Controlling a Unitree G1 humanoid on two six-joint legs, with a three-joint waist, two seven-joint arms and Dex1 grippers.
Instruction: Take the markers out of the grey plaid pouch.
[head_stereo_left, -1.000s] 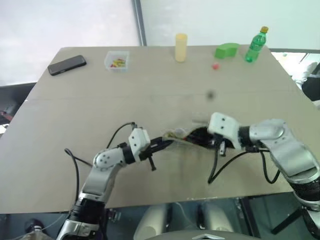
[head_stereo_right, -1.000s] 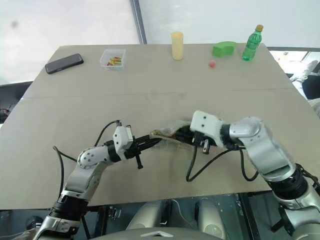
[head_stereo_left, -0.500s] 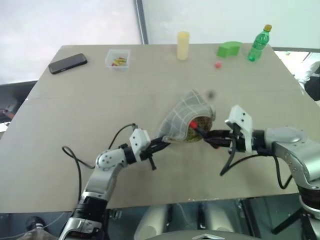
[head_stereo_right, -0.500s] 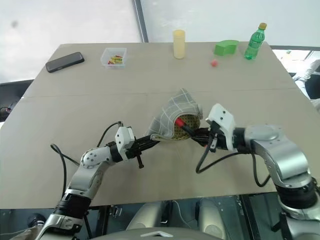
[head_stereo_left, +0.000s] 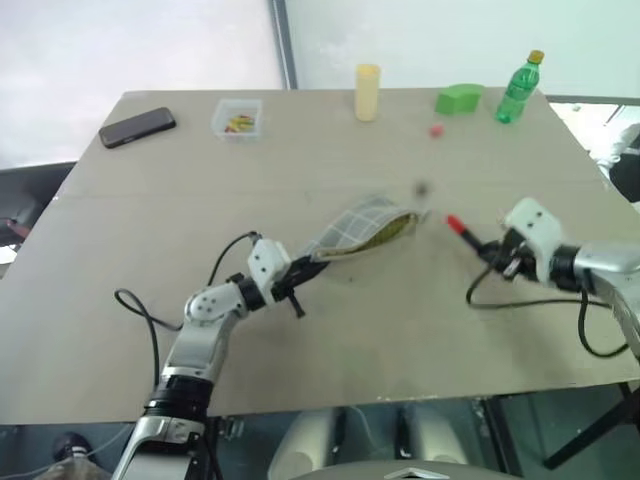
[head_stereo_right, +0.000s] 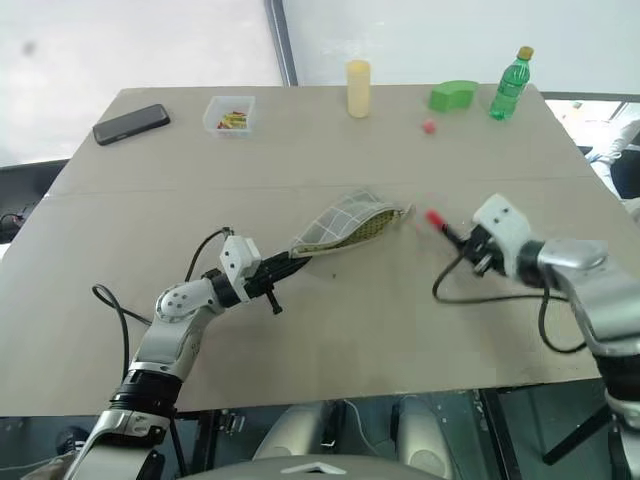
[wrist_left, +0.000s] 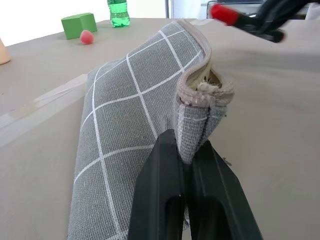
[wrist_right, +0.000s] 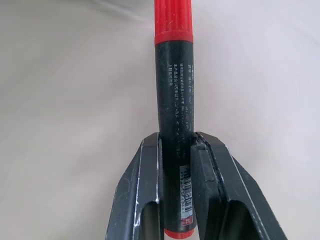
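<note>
L gripper (head_stereo_left: 303, 274) has its fingers (wrist_left: 165, 185) pinched tight on one end of the grey plaid pouch (head_stereo_left: 352, 229), gripping a fold of fabric at the seam edge. Pouch lifted at an angle off the surface (head_stereo_left: 300, 330), sloping up and away from L gripper toward centre; olive-yellow lining (head_stereo_left: 392, 229) visible at its open far end. White grid lines clear on grey fabric in L wrist view.

R gripper (head_stereo_left: 484, 250) sits well apart from pouch, on robot's right, above the surface. Fingers (wrist_right: 145, 185) clamped narrow on the dark barrel of a marker (wrist_right: 174, 100), red cap (head_stereo_left: 454, 224) sticking out past the fingertips and pointing toward the pouch side. Marker fully clear of pouch, a visible gap between cap and pouch mouth. Small white print on barrel, unreadable. Red end of the barrel shows between finger bases in R wrist view.

Other markers: can't tell if any are left inside the pouch.

Far edge of surface: black phone (head_stereo_left: 137, 127) at robot's far left, clear small box (head_stereo_left: 237, 118) w/ coloured bits beside it, pale yellow cylinder (head_stereo_left: 367, 92) near middle, green block (head_stereo_left: 457, 99), small red ball (head_stereo_left: 436, 130) just in front of block, green bottle (head_stereo_left: 517, 88) at far right. All well apart from both grippers
</note>
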